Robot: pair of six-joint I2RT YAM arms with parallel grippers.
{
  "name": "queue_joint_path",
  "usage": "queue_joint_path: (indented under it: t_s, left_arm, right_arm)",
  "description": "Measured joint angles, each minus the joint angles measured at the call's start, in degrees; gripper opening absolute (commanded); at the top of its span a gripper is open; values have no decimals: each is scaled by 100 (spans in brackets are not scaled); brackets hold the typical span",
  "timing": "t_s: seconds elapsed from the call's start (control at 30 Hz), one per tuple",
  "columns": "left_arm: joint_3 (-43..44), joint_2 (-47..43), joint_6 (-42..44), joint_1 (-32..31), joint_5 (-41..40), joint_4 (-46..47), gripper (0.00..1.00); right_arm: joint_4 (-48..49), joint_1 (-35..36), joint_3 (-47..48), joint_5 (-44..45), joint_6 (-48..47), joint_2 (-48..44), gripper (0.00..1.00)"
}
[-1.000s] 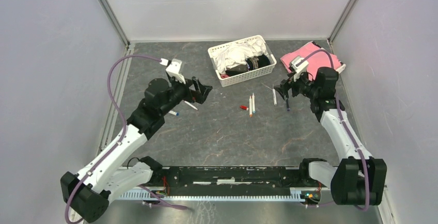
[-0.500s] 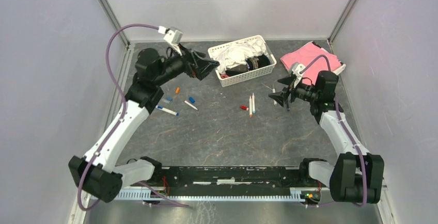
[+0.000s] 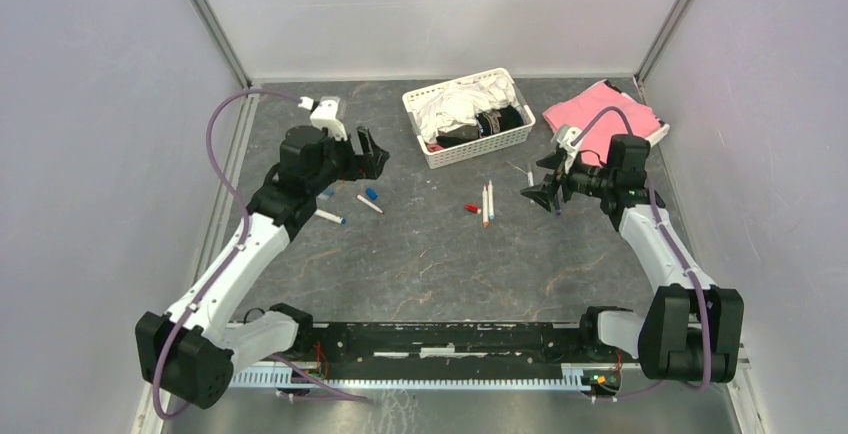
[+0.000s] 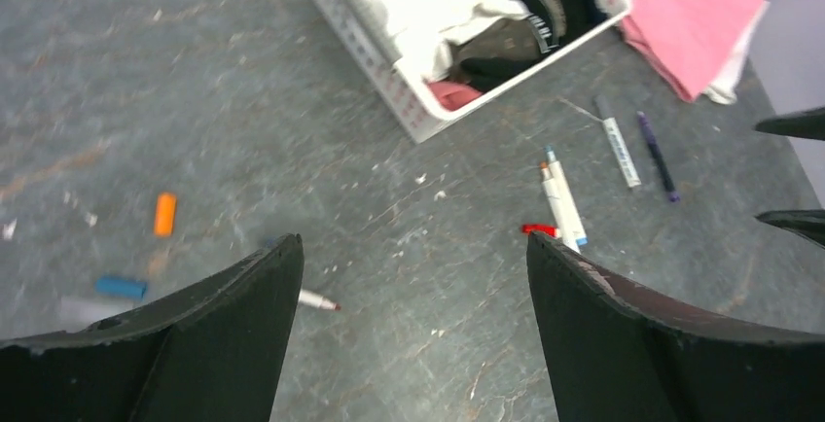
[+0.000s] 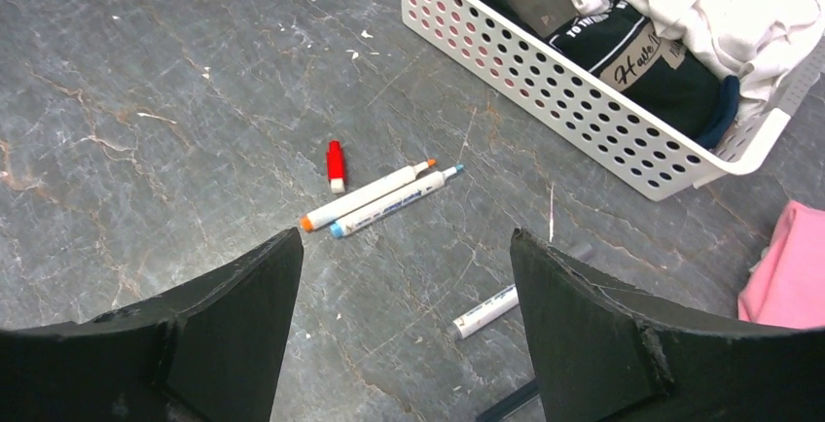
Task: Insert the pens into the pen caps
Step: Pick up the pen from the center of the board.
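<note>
Pens (image 5: 365,195) on table (image 5: 146,101), left hand (image 4: 411,247) spread, right hand (image 5: 404,239) spread

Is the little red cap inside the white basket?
No, the red cap lies on the table next to two white pens, outside the basket.

Worktop (image 3: 430,264): basket (image 3: 475,151) at back centre, clothes (image 3: 460,104) heaped in it. Folded cloth (image 3: 600,104) right of basket, in far right corner, just beside it. Before the basket, mid-worktop: pair of pens (image 3: 487,204) side by side, touching, lying front to back. Lone cap (image 3: 472,209) just left of the pair. Right of the pair, two more pens (image 4: 619,145), near each other, not touching; right claw (image 3: 538,192) above them. Left side: two loose pens (image 3: 330,217) and several small caps (image 3: 371,194) scattered near each other; left claw (image 3: 372,154) behind that scatter, left of basket. Scatter well apart from the pair.
</note>
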Motion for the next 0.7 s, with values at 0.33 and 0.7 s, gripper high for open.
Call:
queue_joint_path:
  t_s: [0.33, 0.7]
  left_arm:
    - [-1318, -540, -1176, 105, -1283, 33, 57]
    - [-1110, -461, -1384, 763, -1084, -210, 61]
  right_arm:
    - [-302, 0, 26, 472, -286, 24, 83]
    - [-470, 0, 181, 1521, -348, 361, 82]
